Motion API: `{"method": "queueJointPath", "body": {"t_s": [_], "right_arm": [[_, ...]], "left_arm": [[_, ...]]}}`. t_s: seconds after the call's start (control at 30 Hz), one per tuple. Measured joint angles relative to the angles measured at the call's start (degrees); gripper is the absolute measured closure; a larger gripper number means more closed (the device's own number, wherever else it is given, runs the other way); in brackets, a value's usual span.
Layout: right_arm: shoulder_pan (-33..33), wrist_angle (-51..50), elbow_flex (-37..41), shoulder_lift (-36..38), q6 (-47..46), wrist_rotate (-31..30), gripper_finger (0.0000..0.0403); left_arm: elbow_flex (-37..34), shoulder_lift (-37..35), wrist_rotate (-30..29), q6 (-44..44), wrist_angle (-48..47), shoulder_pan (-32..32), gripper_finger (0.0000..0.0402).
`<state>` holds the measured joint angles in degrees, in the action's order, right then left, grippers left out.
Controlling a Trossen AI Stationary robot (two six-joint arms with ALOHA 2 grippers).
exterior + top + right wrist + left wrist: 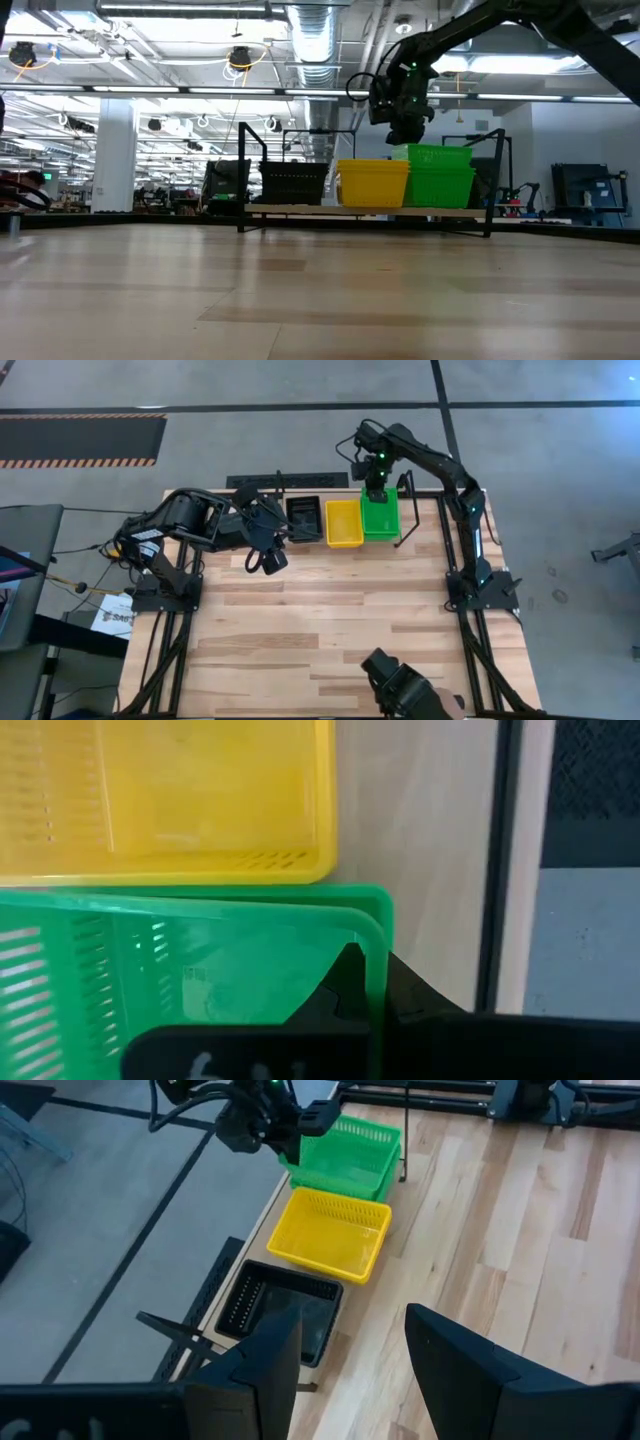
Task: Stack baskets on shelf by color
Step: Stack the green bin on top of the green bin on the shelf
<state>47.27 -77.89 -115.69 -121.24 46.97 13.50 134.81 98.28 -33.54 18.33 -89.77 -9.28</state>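
Note:
The shelf [243, 170] stands at the table's far edge with three stacks abreast: black baskets [305, 520] on the left, yellow baskets [344, 523] in the middle, green baskets [380, 518] on the right. The top green basket [440, 155] sits higher than the yellow stack, with a second green rim showing under it in the right wrist view. My right gripper [375, 490] stands over the green stack's far end, shut on the top basket. My left gripper [350, 1370] hovers open over the table, just near of the black baskets [280, 1315]. My right gripper holds the top green basket by its far short rim [378, 935], close to the corner beside the yellow basket [170, 800]. One finger [345, 982] is inside the basket and the other outside. The fingers come from above, pointing down. The basket rests in the green stack, slightly tilted.
Shelf posts [400, 510] rise beside the green stack. The arm bases stand at the table's left [160, 590] and right [480, 585] edges. A dark device [400, 680] sits at the near edge. Bare wood [320, 610] lies between the shelf and the near edge.

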Motion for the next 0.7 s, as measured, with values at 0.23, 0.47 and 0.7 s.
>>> {"method": "queueJointPath", "body": {"t_s": [0.23, 0.47, 0.7], "right_arm": [[-0.08, 0.84, 6.63, 0.04, -0.25, 0.21, 0.0401], [-0.31, 4.7, 8.76, 0.34, -0.17, 0.5, 0.0397], [0.06, 7.76, 8.85, 0.14, -4.31, 0.09, 0.036]], "left_arm": [[0.01, 0.0, -0.02, -0.05, -0.01, 0.0, 0.0233], [0.01, 0.0, -0.17, -0.09, 0.01, 0.0, 0.0233], [0.01, 0.0, -0.28, 0.08, 0.04, -0.01, 0.0233]]}}
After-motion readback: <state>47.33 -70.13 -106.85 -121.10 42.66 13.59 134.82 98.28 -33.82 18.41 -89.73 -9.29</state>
